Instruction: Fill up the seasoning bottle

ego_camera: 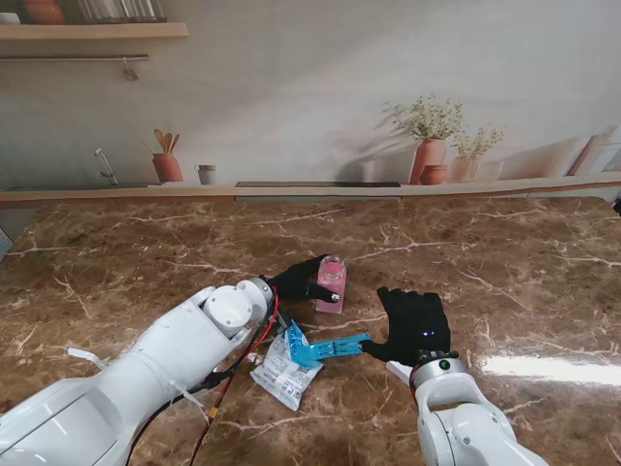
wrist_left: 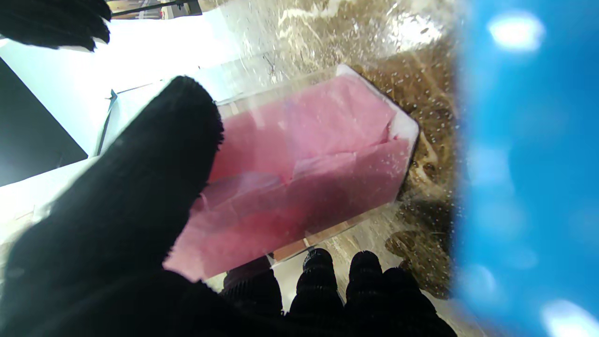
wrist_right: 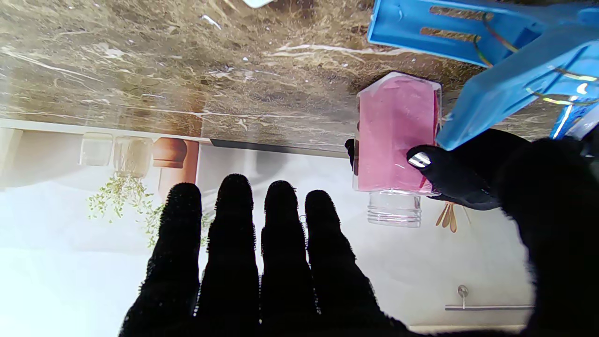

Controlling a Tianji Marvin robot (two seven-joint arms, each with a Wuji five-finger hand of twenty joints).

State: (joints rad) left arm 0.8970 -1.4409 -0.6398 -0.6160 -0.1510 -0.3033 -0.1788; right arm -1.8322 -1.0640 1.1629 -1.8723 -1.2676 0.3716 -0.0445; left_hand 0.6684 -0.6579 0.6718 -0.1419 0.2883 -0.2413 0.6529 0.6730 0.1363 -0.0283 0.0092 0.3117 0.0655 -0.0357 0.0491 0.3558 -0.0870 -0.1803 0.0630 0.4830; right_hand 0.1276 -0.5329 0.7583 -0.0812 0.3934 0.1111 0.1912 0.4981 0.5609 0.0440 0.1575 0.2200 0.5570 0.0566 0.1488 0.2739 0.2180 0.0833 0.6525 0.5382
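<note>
The seasoning bottle (ego_camera: pixel 332 286) is a clear square bottle holding pink contents, with a bare threaded neck and no cap. It stands upright mid-table. My left hand (ego_camera: pixel 299 280) is shut on it from the left, thumb on one face and fingers on the other; the bottle (wrist_left: pixel 318 159) fills the left wrist view. In the right wrist view the bottle (wrist_right: pixel 395 135) shows with the left thumb (wrist_right: pixel 449 178) on it. My right hand (ego_camera: pixel 415 322) lies open to the bottle's right, fingers (wrist_right: pixel 252 262) straight. Its thumb side meets the end of a blue clip (ego_camera: pixel 330 348).
A white sachet (ego_camera: pixel 281 374) lies nearer to me than the bottle, with the blue clip (wrist_right: pixel 496 89) at its top. The brown marble table (ego_camera: pixel 505 252) runs back to a ledge (ego_camera: pixel 320 188) bearing terracotta vases (ego_camera: pixel 430 158) and a utensil pot (ego_camera: pixel 167 166).
</note>
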